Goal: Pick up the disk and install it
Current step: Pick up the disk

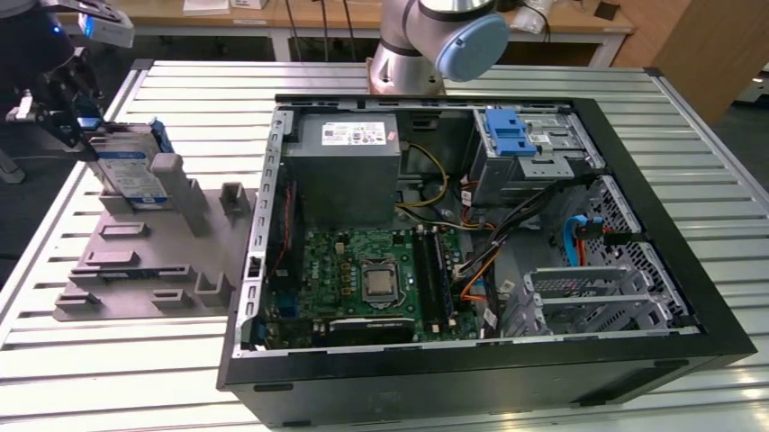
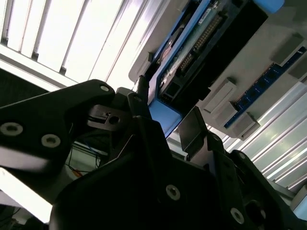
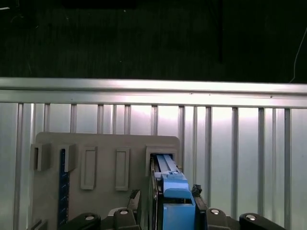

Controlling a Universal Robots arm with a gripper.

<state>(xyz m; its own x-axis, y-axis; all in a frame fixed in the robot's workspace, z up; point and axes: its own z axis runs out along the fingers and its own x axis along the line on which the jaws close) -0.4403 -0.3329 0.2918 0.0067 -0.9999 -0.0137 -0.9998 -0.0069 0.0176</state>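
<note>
The disk (image 1: 130,169), silver-grey with a white-and-blue label and a blue carrier, stands on edge in a slot of the grey holder (image 1: 144,261) at the exterior view's left. My gripper (image 1: 76,115) hangs at the disk's upper far end. In the first wrist view the blue carrier edge (image 3: 171,189) runs between the two fingers, my gripper (image 3: 165,195) straddling it with a narrow gap on one side. The second wrist view shows the same blue edge (image 2: 164,117) inside my gripper (image 2: 165,109). The gripper looks open around the disk.
An open computer case (image 1: 673,225) lies in the middle of the slatted metal table (image 1: 121,378), with a grey power supply box (image 1: 348,171), a motherboard (image 1: 366,279) and a drive bay with a blue latch (image 1: 511,135). The arm's base (image 1: 433,45) stands behind the case.
</note>
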